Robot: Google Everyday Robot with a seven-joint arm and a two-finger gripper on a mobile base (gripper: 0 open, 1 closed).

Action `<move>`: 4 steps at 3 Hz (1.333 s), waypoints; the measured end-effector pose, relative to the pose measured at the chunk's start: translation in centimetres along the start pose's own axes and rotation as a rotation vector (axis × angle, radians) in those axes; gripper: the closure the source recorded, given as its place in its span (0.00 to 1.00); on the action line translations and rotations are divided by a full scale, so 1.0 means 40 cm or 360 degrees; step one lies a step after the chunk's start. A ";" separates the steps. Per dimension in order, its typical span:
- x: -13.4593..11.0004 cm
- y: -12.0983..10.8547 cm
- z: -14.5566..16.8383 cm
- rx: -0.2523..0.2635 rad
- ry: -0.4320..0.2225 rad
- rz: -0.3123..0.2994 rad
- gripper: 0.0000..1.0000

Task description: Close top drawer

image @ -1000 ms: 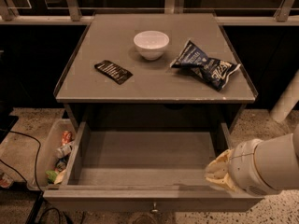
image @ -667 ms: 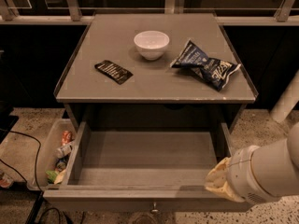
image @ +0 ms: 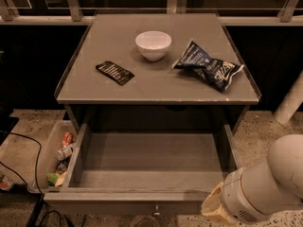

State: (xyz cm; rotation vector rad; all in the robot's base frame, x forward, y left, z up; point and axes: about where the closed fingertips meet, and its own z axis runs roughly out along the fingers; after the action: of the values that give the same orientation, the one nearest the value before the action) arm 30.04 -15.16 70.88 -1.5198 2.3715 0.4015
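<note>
Top drawer: The top drawer (image: 142,167) is sitting pulled far out of the cabinet, just under the tabletop (image: 156,86). It is looking bare inside. Its front panel is running along the bottom of the view, with the little round knob (image: 155,211) in the middle.

Gripper: The gripper (image: 213,211) is hanging low by the right end of the drawer front, near the front right corner. It is closed.

Arm: The fat white arm (image: 272,183) is reaching in from the right side.

What could go wrong, crooked push: I am thinking a push at one corner only could be turning the drawer a bit, so it is sticking in its rails and stopping part way.

What could go wrong, slipping: The gripper could be sliding off the thin front edge and missing the drawer.

What could go wrong, hard bump: A strong shove could be shaking the cabinet, with the white bowl (image: 153,44) and the chip bag (image: 208,67) wobbling on top.

Hard to tell, gripper tip: The end of the gripper is in view, but I cannot tell if it is touching the drawer.

Hidden, drawer back: The back of the drawer is lying in dark shadow.

Hidden, below: Anything under the top drawer is out of sight.

Hard to make out: The things inside the bin (image: 43,162) on the floor at the left are too muddled to name.
</note>
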 end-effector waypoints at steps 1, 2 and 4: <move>0.020 0.009 0.057 -0.0063 -0.0032 0.0029 1.00; 0.041 0.007 0.113 -0.0101 -0.0064 0.0021 1.00; 0.051 -0.007 0.146 -0.0083 -0.0117 -0.0010 0.82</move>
State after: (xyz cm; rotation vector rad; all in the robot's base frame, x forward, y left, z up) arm 30.03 -14.71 64.69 -1.5082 2.3164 0.5121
